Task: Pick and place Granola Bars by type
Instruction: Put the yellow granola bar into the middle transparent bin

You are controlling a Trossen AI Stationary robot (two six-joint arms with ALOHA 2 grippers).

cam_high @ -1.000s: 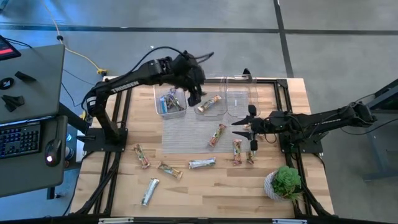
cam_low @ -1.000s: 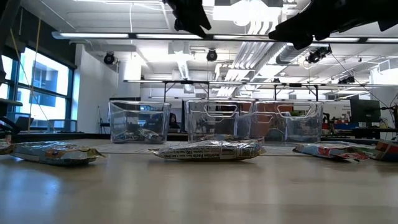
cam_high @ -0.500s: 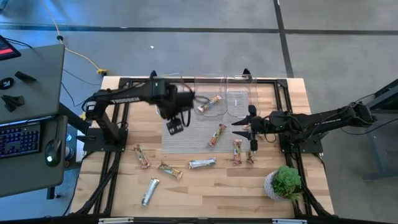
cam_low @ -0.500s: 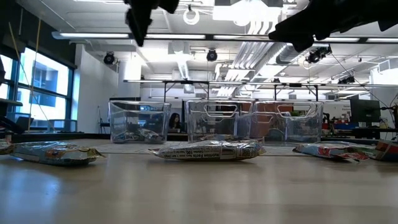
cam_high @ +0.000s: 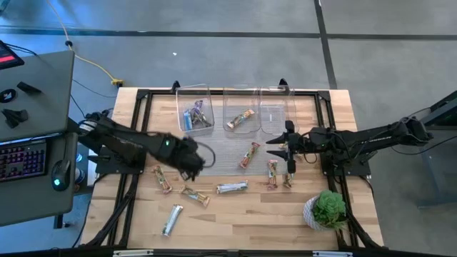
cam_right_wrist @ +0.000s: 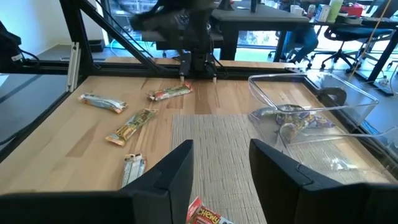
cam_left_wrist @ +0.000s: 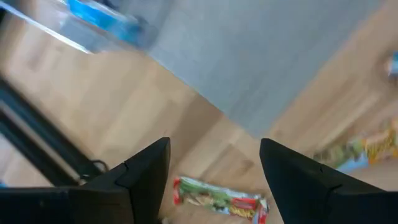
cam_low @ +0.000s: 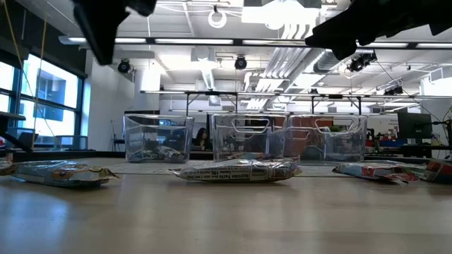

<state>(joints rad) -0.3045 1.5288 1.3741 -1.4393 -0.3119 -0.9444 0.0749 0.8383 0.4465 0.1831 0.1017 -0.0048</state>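
The left end effector (cam_high: 191,161) hangs over the left half of the worktop (cam_high: 243,225), just off the left edge of the grey mat (cam_high: 218,153). Its two fingers stand apart with nothing between them, as the left wrist view shows.

The nearest loose bar (cam_high: 163,179) is a red-orange-green one lying just toward the left front corner from this end effector. The left wrist view shows the same bar (cam_left_wrist: 219,199) below the gap between the fingers. Its long axis runs obliquely, from the left edge toward the front edge. The finger gap should therefore be set across that axis, judged from the high view.

A second bar (cam_high: 195,195), gold-green with blue, lies just beyond the first, nearer the front edge. A silver bar (cam_high: 232,188) lies beside it toward the centre, and another silver bar (cam_high: 171,219) lies near the front left corner.

The right end effector (cam_high: 278,148) waits above the right part of the worktop. Its fingers are parted and empty. It is well apart from the bars on the left. The left arm is the nearer one for the first bar.

The three bins stand along the rear edge. The left bin (cam_high: 193,114) holds blue and purple bars. The middle bin (cam_high: 241,116) holds one gold-tan bar with blue, so that bin is probably not the first bar's destination.
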